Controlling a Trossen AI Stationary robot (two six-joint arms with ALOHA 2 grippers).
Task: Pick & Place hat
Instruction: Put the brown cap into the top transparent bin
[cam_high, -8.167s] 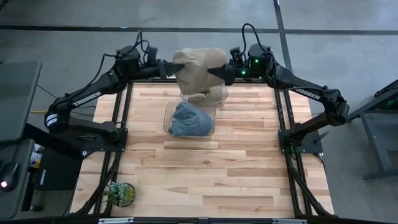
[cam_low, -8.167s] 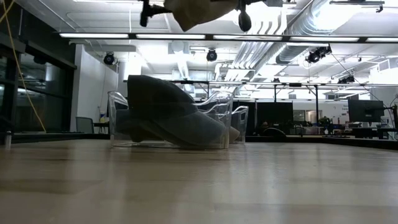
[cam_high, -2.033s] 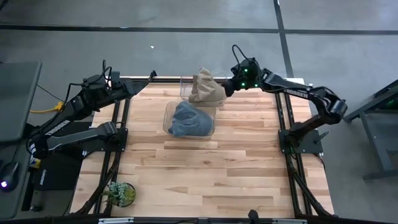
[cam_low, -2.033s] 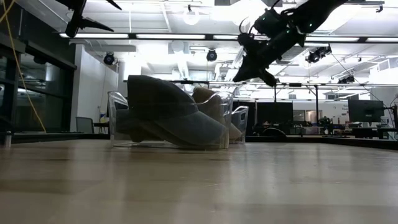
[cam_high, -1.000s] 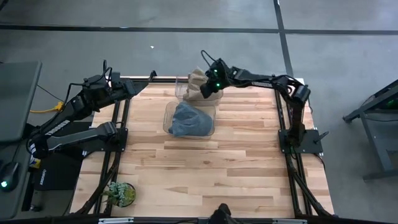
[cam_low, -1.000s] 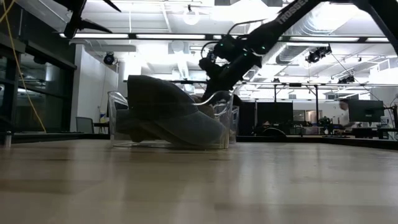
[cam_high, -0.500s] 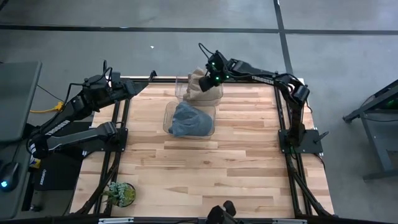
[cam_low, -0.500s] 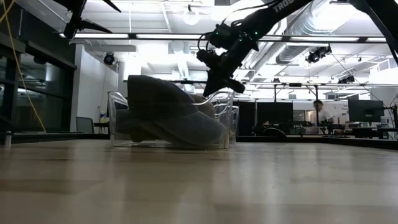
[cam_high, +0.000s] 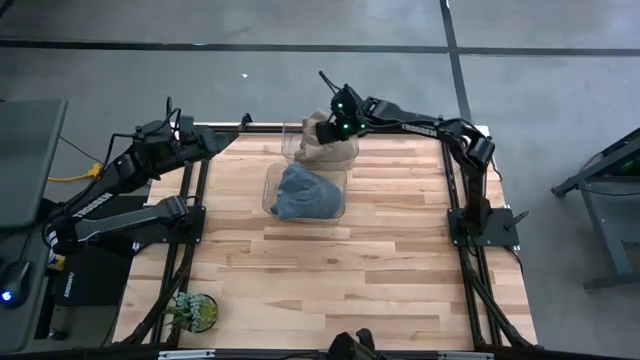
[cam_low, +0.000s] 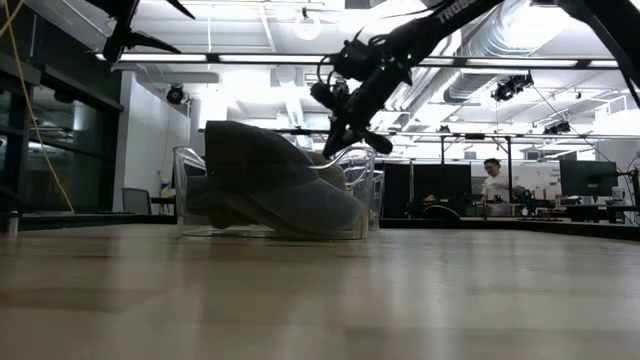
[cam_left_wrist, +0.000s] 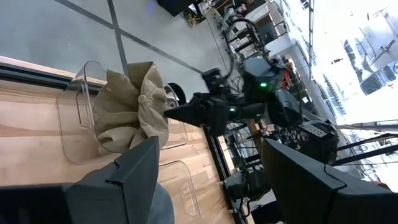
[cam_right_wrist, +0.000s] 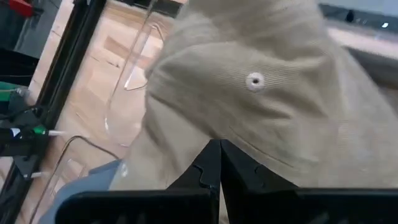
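The right gripper (cam_high: 330, 130) is empty, its fingers pinched together against the tan hat (cam_high: 318, 136) in the clear bin (cam_high: 292, 131) at the counter's (cam_high: 330, 270) far edge. Just beside it, a second bin holds a blue hat (cam_high: 303, 192). Well apart, the left gripper (cam_high: 244, 121) hangs spread wide, empty.

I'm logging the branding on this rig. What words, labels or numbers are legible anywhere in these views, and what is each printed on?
"TROSSEN": white letters along the left arm, high view.
"TROSSEN": on the right arm, high view, small and barely legible.
"TROSS": partial, cut off at the picture's top edge, on the right arm, low view.
Nothing readable on the tan hat, the blue hat or the clear bins.
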